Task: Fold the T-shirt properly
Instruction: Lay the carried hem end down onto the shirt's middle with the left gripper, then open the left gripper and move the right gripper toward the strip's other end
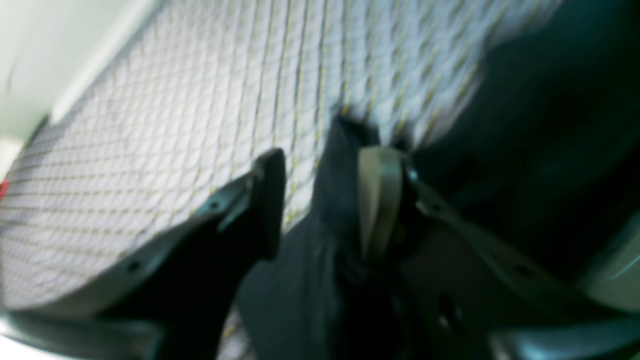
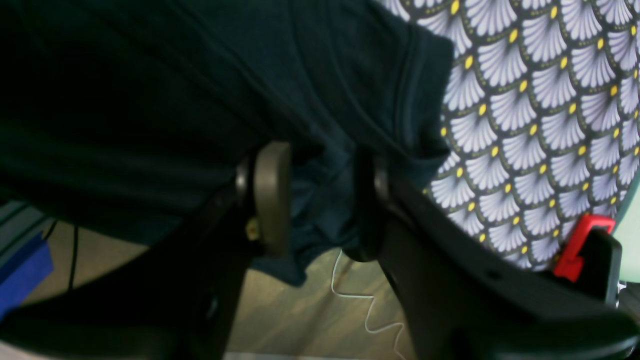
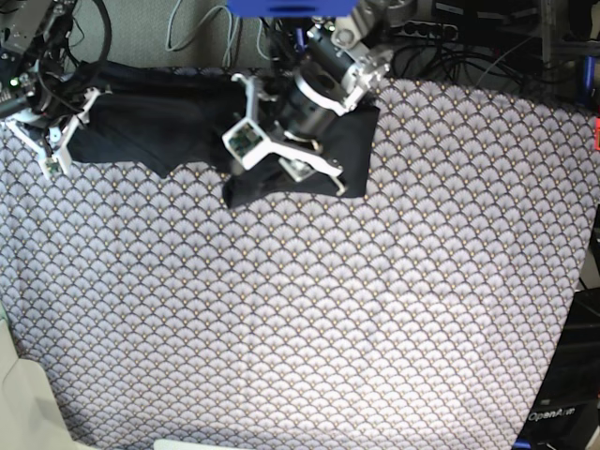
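The T-shirt (image 3: 187, 127), plain and dark, lies along the far edge of the worktop (image 3: 309, 319), spread from the far left corner towards the middle. It is rumpled and partly bunched, with one flap hanging nearer the middle under the left arm. The worktop carries a grey fan-patterned tablecloth (image 3: 375, 281) with small yellow dots.

Right hand (image 2: 315, 195): positioned at the far left corner in the base view. The right wrist view shows a fold of dark cloth, near a hemmed sleeve edge, beneath the two fingers, which stand apart with nothing pinched between them. The cloth drapes over the worktop edge at this spot. A red clip (image 2: 582, 245) sits at the edge of the tablecloth just beside this hand.

Left hand (image 1: 320, 200): positioned over the middle part of the garment in the base view. The left wrist view is blurred. A ridge of dark cloth stands between the fingers, lying against the pale pad (image 1: 380, 200); a gap of tablecloth shows between it and the other finger, so the grip cannot be confirmed
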`<state>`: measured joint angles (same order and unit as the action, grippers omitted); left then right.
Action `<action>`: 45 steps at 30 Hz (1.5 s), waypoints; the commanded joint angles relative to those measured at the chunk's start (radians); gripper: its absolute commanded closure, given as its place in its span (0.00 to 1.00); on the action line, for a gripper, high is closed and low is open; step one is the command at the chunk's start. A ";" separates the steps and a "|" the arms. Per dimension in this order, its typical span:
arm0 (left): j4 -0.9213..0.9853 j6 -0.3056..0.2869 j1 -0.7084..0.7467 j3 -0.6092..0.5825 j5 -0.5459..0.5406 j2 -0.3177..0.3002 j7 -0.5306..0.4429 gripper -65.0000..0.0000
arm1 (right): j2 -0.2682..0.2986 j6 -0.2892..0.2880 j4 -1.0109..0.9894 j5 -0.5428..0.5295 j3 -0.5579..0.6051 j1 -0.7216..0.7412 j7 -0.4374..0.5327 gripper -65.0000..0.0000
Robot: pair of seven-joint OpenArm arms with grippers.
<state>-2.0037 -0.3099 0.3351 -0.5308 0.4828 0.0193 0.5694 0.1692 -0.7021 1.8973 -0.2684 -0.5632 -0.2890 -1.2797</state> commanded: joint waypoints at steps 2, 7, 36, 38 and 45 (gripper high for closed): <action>-0.018 0.008 0.009 0.004 -0.060 0.043 -0.016 0.63 | 0.014 0.004 0.015 -0.002 -0.004 0.004 0.008 0.65; -0.018 0.007 -0.015 -0.018 -0.154 0.040 -0.016 0.63 | 0.014 0.004 0.015 -0.002 -0.004 0.004 0.010 0.65; 0.113 0.007 0.019 0.372 -0.164 0.044 -0.013 0.63 | 0.002 0.004 0.014 -0.002 -0.137 0.060 0.007 0.64; 0.108 0.007 0.019 0.374 -0.164 0.038 -0.012 0.63 | 0.000 0.004 0.012 -0.002 -0.179 0.067 0.002 0.61; 0.114 0.007 0.019 0.370 -0.164 0.028 -0.010 0.63 | 0.003 0.004 -0.061 -0.004 -0.220 0.081 -0.001 0.46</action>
<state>-1.8732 -0.3073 0.3565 -0.1577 0.3237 0.0444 0.5800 0.1558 -0.7025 1.8217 -0.2714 -0.7765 -0.2111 -1.2823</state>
